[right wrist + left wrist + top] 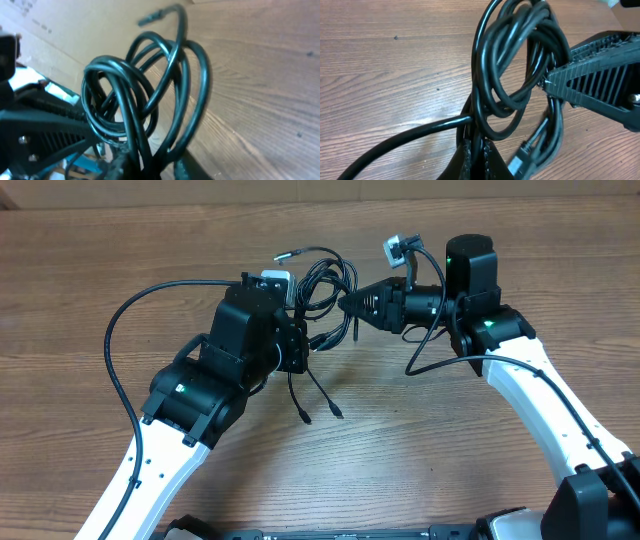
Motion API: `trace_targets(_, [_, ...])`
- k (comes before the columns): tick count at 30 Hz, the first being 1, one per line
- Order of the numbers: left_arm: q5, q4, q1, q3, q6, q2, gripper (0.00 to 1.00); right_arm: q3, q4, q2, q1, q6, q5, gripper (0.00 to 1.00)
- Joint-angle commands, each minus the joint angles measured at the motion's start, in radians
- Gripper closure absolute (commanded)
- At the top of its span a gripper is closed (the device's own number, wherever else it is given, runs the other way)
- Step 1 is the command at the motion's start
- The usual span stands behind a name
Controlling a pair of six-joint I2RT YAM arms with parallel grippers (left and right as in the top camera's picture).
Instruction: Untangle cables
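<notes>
The left pincer [476, 150] is clamped tight on the cables [515, 60]; in its own wrist view the two fingers meet at the bottom edge with several black strands pinched between them. From that grip the strands rise into a knotted coil of overlapping loops that fills the middle of the view. The right pincer [345, 304] reaches in from the opposite side, pointing toward the left arm, and its ribbed finger [590, 85] has its tip against the right side of the coil. Its jaws stand narrow, and in the right wrist view strands run down between its fingers at the bottom edge, but whether they are truly pinched there I cannot tell. From overhead the coil sits between the two pincers, a little toward the far side of the bench [100, 250]; it is lifted off the wood. One cable end with a slim plug tip [281, 255] sticks out to the left of the coil. Two more cable ends trail toward the near edge below the left pincer and finish in small plugs [305, 418] [338, 414], close together but apart above the wood. The left arm's own thicker wire [115, 330] arcs wide to the left, well clear of the tangle.
</notes>
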Motion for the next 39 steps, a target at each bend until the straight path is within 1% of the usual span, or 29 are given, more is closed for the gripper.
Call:
trace_targets(1, [0.006,0.010,0.004,0.001,-0.009,-0.021,0.96,0.023,0.004,0.001,0.004,-0.005,0.002,0.83])
trace_targets(12, [-0.054,0.004,0.004,0.001,-0.006,-0.021,0.96,0.023,-0.006,0.001,0.004,-0.005,0.002,0.82])
trace_targets(15, [-0.071,-0.008,0.004,0.001,-0.006,-0.021,0.96,0.023,-0.008,0.001,0.004,-0.005,0.002,0.85])
trace_targets(20, [-0.069,-0.018,0.004,0.001,-0.007,-0.021,0.96,0.023,-0.008,0.001,0.004,-0.005,0.002,0.96])
trace_targets(25, [-0.068,-0.018,0.004,0.001,-0.014,-0.021,0.96,0.023,-0.010,0.001,0.004,-0.035,0.002,0.96])
trace_targets(30, [-0.073,-0.024,0.004,0.001,-0.013,-0.021,0.96,0.023,-0.011,0.001,0.004,-0.035,0.003,0.96])
trace_targets(33, [-0.117,-0.043,0.004,0.001,-0.009,-0.021,0.96,0.023,-0.018,0.001,0.004,-0.034,0.028,0.96])
trace_targets(37, [-0.218,-0.101,0.004,0.001,-0.006,-0.021,0.96,0.023,-0.069,0.001,0.004,-0.034,0.120,0.96])
trace_targets(39, [-0.229,-0.111,0.004,0.001,-0.006,-0.021,0.96,0.023,-0.099,0.001,0.004,-0.034,0.166,0.96])
